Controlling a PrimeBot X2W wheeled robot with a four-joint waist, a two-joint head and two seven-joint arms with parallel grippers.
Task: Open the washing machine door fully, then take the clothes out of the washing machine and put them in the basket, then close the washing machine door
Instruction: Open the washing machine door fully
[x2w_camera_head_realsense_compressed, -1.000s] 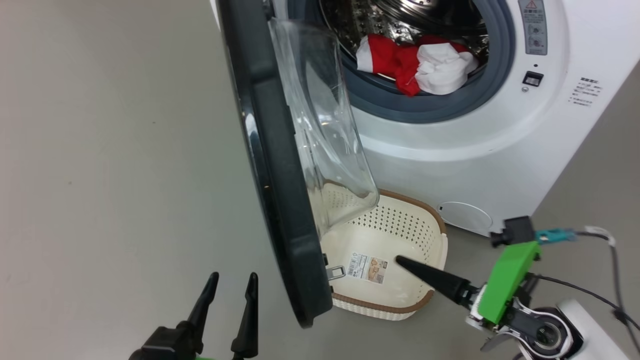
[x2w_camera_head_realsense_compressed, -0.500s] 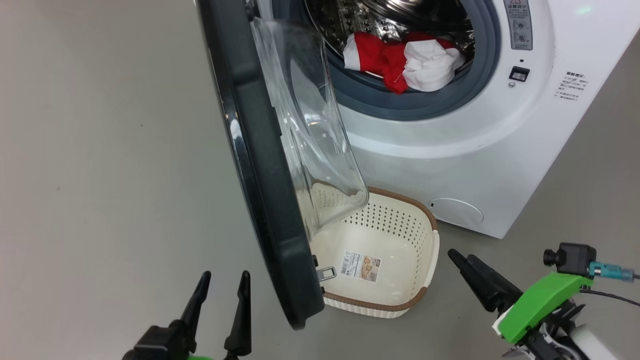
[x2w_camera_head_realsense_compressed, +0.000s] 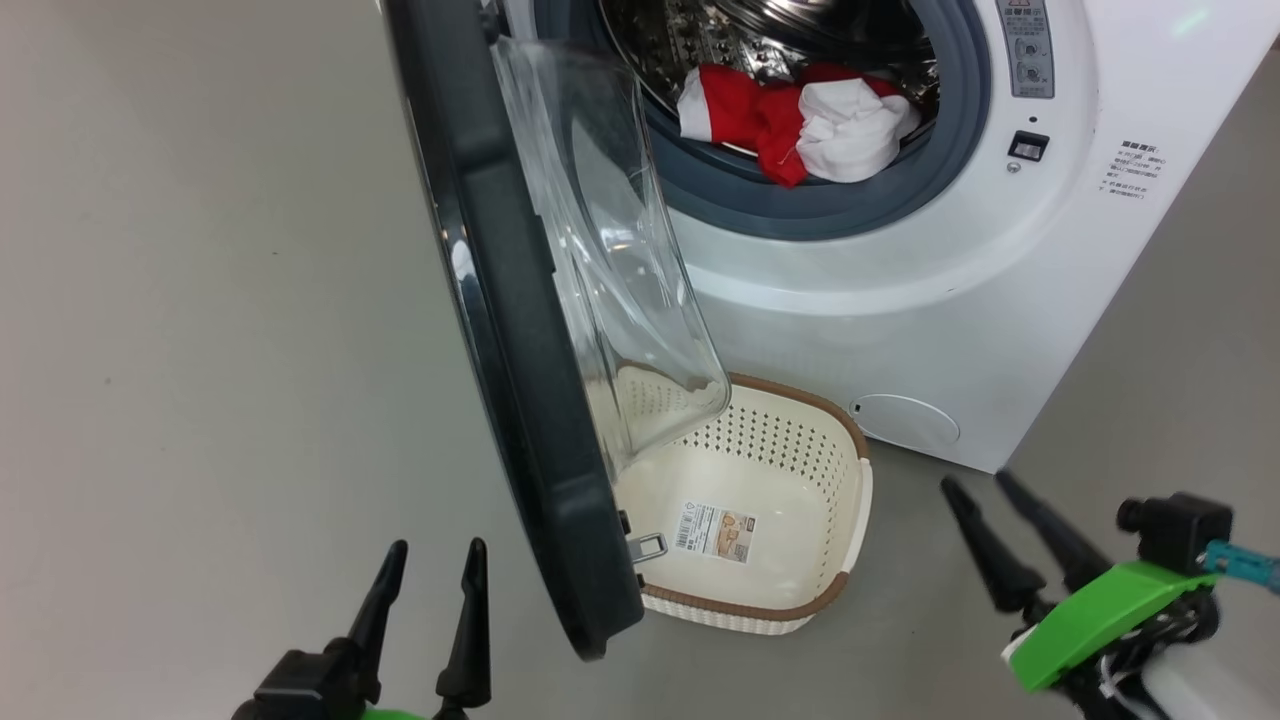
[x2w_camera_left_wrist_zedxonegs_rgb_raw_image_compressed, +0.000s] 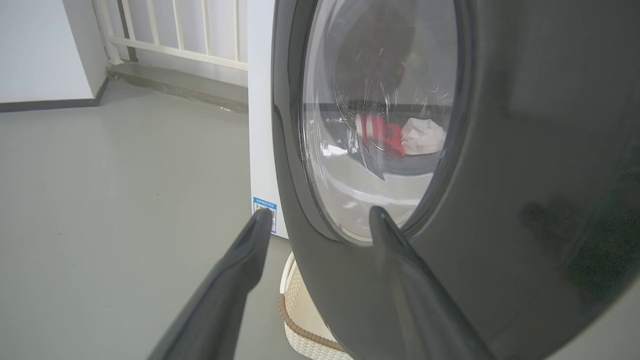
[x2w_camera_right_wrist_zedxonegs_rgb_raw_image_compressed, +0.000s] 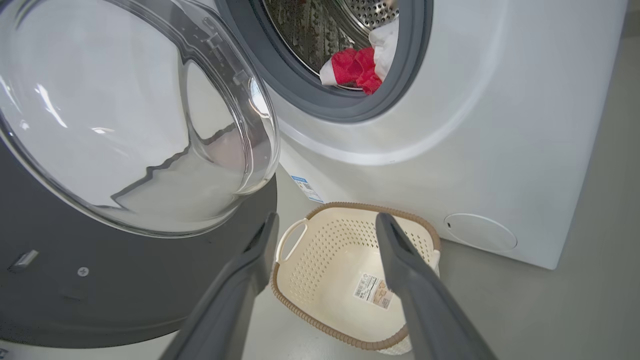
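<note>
Floor (x2w_camera_head_realsense_compressed: 200, 300): plain grey, smooth, few small dark specks; takes whole left half of head view, plus strip down right edge. Washing machine (x2w_camera_head_realsense_compressed: 900, 290) stands on it, upper right of frame. Basket (x2w_camera_head_realsense_compressed: 760, 607) sits upright on floor just in front of machine's base, lower centre; paper label (x2w_camera_head_realsense_compressed: 715, 532) on its bottom. Left wrist view: floor runs back to low kerb (x2w_camera_left_wrist_zedxonegs_rgb_raw_image_compressed: 170, 82), upper left.

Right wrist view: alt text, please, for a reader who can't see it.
The washing machine door stands open at left, glass bowl bulging out; red and white clothes lie inside the washing machine. Below, an empty cream basket sits on the grey floor, framed by the open right gripper.
</note>
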